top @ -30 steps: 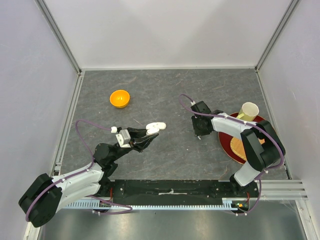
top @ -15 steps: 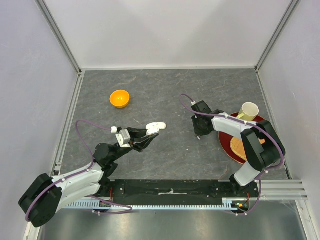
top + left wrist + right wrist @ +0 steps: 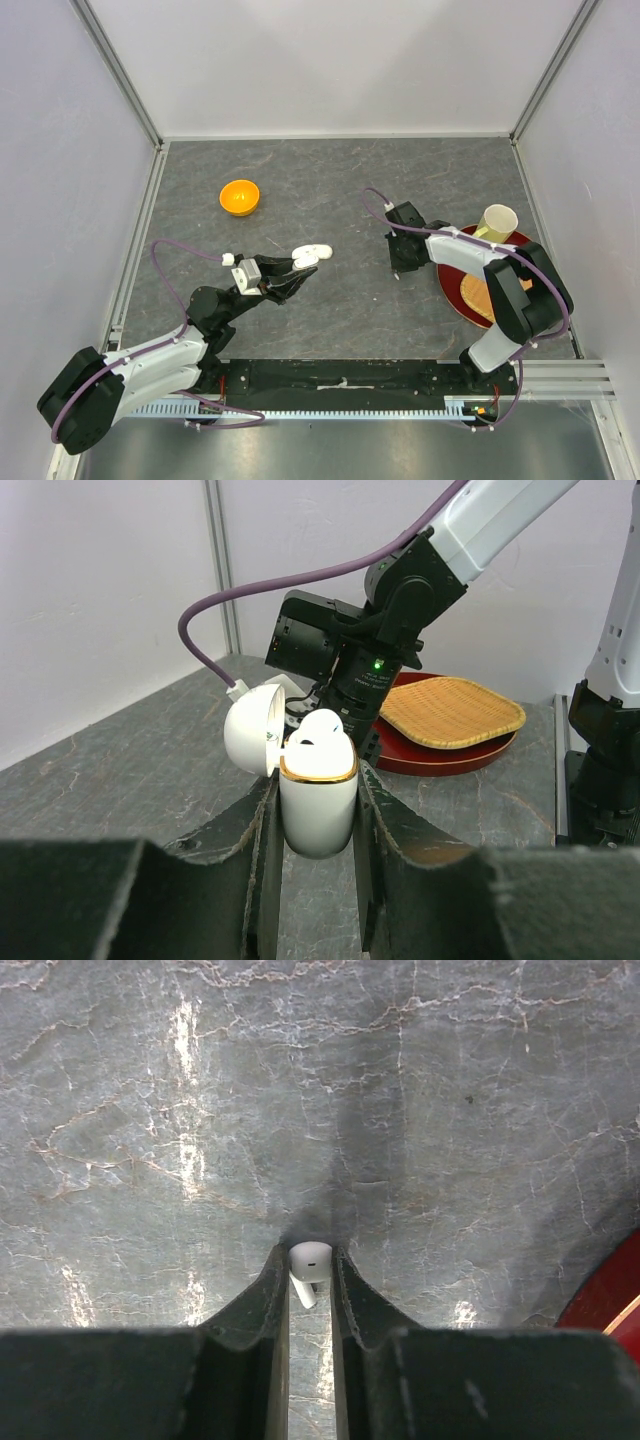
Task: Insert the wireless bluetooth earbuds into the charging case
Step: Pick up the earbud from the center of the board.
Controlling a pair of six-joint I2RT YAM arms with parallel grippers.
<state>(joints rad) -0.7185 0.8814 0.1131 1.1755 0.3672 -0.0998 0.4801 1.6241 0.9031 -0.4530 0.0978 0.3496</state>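
My left gripper (image 3: pixel 316 780) is shut on a white charging case (image 3: pixel 318 805) with a gold rim, held upright above the table. Its lid (image 3: pixel 250 730) hangs open to the left, and one white earbud (image 3: pixel 321 727) sits in the case's top. From above, the case (image 3: pixel 313 254) shows at the left gripper's (image 3: pixel 300 262) tip, left of centre. My right gripper (image 3: pixel 309 1265) points down at the table, its fingertips pressed on both sides of a second white earbud (image 3: pixel 312 1256) whose short stem points back between the fingers. In the top view the right gripper (image 3: pixel 398 268) hides most of that earbud.
An orange bowl (image 3: pixel 240 196) stands at the back left. Right of the right gripper lies a red plate (image 3: pixel 452 283) carrying a woven mat (image 3: pixel 478 296) and a pale cup (image 3: pixel 498 221). The plate's edge (image 3: pixel 610 1290) shows near the right fingers.
The right gripper's jaws have narrowed onto the earbud on the table, with the wrist shifting slightly. The left arm and the case have not moved.
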